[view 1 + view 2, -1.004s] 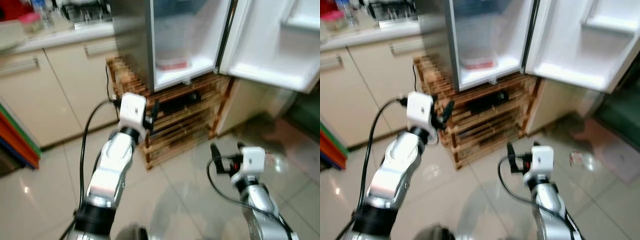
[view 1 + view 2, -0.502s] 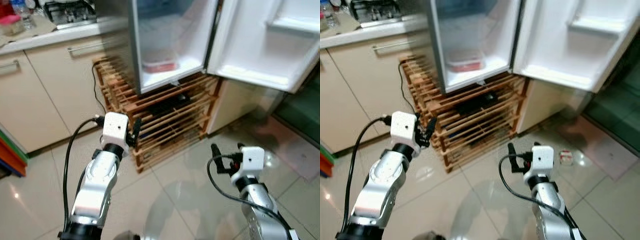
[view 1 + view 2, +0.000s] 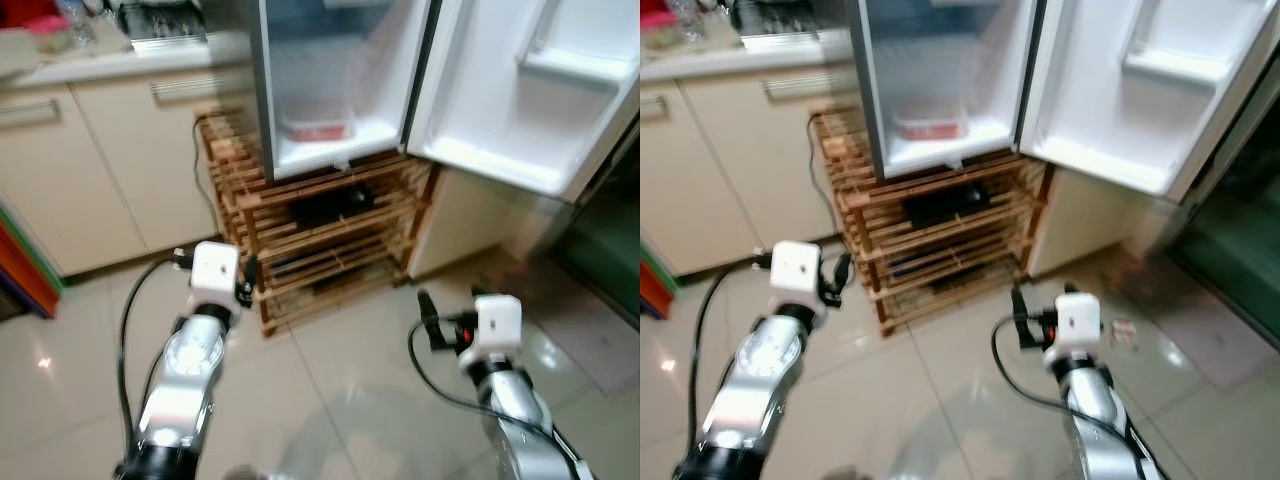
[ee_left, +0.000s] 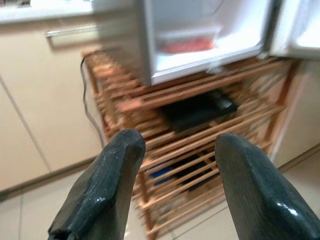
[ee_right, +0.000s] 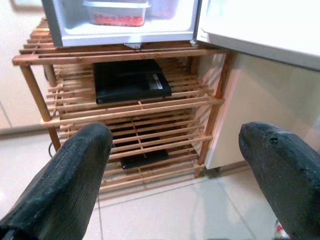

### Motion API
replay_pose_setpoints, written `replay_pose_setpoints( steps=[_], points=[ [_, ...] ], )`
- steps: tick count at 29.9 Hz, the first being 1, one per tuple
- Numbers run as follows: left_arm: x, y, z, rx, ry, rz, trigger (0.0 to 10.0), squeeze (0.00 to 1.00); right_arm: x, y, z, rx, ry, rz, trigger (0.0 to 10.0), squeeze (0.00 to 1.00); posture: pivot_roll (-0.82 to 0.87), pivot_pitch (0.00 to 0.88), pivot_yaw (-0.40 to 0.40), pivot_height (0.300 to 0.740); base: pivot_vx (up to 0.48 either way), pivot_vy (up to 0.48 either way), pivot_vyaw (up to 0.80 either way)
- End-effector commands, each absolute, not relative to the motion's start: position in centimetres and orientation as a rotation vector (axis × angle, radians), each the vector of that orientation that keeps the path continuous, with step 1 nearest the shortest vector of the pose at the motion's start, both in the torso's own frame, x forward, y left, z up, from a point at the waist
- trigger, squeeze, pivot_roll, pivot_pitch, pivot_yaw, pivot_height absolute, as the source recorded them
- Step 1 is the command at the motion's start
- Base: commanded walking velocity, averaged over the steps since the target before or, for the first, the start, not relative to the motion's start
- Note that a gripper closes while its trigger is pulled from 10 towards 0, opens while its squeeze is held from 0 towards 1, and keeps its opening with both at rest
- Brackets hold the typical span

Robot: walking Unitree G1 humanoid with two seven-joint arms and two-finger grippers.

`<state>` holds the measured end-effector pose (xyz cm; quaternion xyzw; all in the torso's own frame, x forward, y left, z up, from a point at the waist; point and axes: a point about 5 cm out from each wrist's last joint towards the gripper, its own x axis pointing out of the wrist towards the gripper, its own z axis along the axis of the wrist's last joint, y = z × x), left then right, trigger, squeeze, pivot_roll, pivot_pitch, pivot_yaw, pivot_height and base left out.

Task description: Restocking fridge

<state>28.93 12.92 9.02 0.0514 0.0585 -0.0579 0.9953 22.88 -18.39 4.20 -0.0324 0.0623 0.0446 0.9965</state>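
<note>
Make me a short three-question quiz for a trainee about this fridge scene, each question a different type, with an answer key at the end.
1. True or false: the fridge door stands open.
2. What does the fridge stand on? A) the tiled floor B) a wooden slatted rack C) the counter
3. Fill in: the flat device on the wooden rack's upper shelf is coloured ____.

Key:
1. True.
2. B.
3. Black.

For reference: the left gripper and right gripper are both open and carry nothing; a clear container with red contents sits in the fridge bottom.
</note>
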Motion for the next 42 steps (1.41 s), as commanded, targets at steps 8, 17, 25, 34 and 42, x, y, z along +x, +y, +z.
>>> replay_pose_setpoints(
  steps=[8, 17, 25, 34, 42],
  points=[
    [30.2, 13.4, 9.1, 0.114, 0.122, -0.057, 10.0, 0.0, 21.4, -17.9, 3.7, -0.118, 0.092, 0.167, 10.0, 0.0, -0.09, 0.0, 0.015, 0.74, 0.0, -0.469, 0.26],
    [30.6, 13.0, 8.7, 0.144, 0.138, -0.034, 10.0, 0.0, 21.3, -17.0, 1.0, -0.097, 0.132, 0.227, 10.0, 0.0, -0.1, 0.0, 0.021, 0.74, 0.0, -0.451, 0.0],
    [30.9, 13.0, 9.0, 0.137, 0.131, -0.024, 10.0, 0.0, 22.5, -17.1, 1.5, -0.11, 0.1, 0.228, 10.0, 0.0, -0.09, 0.0, 0.02, 0.74, 0.0, -0.455, 0.0],
    [31.6, 13.2, 9.5, 0.14, 0.111, -0.01, 10.0, 0.0, 24.6, -16.9, 2.2, -0.102, 0.081, 0.197, 10.0, 0.0, -0.08, 0.0, 0.017, 0.74, 0.0, -0.458, 0.49],
    [32.0, 13.9, 9.7, 0.091, 0.11, 0.038, 10.0, 0.0, 25.3, -16.2, 3.4, -0.141, 0.053, 0.221, 10.0, 0.0, -0.08, 0.0, 0.015, 0.74, 0.0, -0.447, 0.41]
  ],
)
